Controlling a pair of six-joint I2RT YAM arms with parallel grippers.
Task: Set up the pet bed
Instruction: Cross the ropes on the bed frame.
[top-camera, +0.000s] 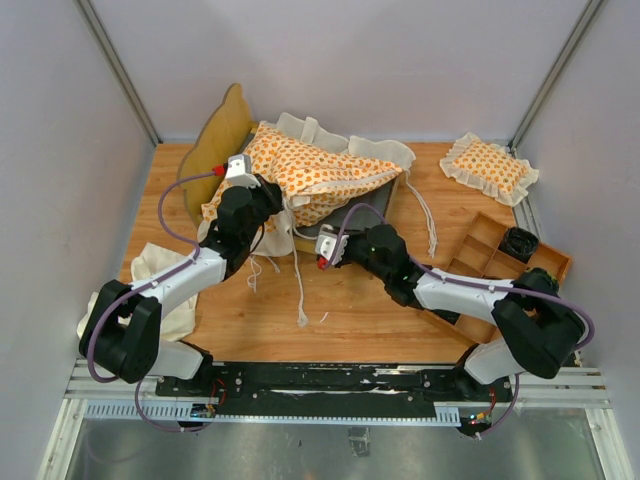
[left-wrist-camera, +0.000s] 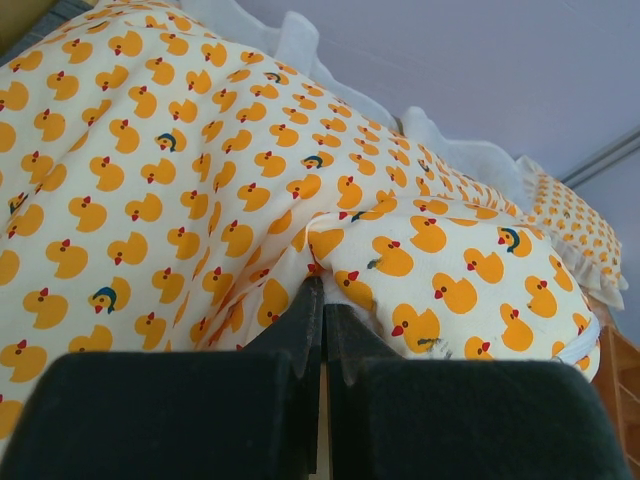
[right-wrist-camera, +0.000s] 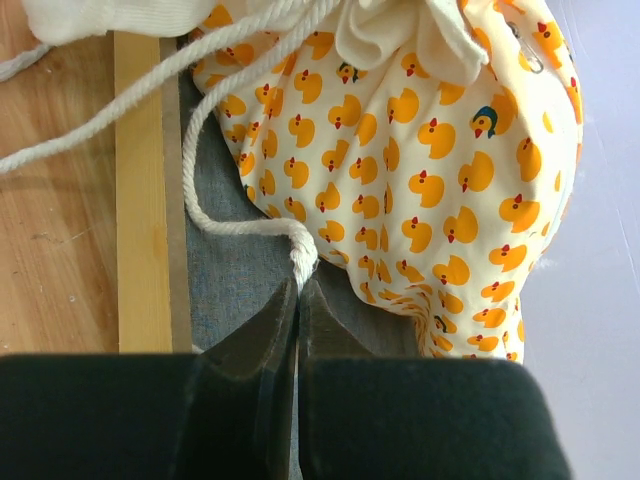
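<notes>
The pet bed's light-wood frame, with its scalloped headboard (top-camera: 224, 128), stands at the back left. Its big duck-print cushion (top-camera: 312, 172) with a cream ruffle lies bunched and tilted over the frame. In the left wrist view my left gripper (left-wrist-camera: 322, 288) is shut on a fold of the cushion (left-wrist-camera: 200, 170). The top view shows that gripper (top-camera: 266, 197) at the cushion's near-left edge. My right gripper (right-wrist-camera: 300, 287) is shut on the end of a white tie string (right-wrist-camera: 240, 226), above the grey fabric base (right-wrist-camera: 232, 290) beside the wooden rail (right-wrist-camera: 140, 200). From above, the right gripper (top-camera: 345, 232) sits at the bed's front.
A small square duck-print pillow (top-camera: 490, 168) lies at the back right. A compartmented wooden tray (top-camera: 505, 255) with a dark object sits at the right edge. A plain cream cloth (top-camera: 160, 275) lies near the left arm. Loose tie strings (top-camera: 300, 290) trail over the table.
</notes>
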